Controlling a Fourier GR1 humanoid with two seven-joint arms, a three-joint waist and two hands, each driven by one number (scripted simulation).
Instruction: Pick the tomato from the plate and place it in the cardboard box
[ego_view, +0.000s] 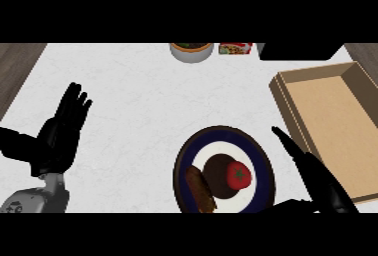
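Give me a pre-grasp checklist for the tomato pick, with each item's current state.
1. Tomato on the plate, top uncovered: ok.
2. Right hand open, fingers straight, beside the plate's right rim: ok.
3. Right hand touching the tomato: not ok, still apart.
4. Cardboard box open on top, interior bare: ok.
5. Left hand open, resting at the left, away from the plate: ok.
6. Brown food beside the tomato may crowd the grasp: cannot tell.

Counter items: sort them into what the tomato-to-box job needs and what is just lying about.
Needed: tomato, plate, cardboard box, right hand open beside the plate.

Lying about: brown food on the plate, pot and small red packet at the far edge, left hand resting open.
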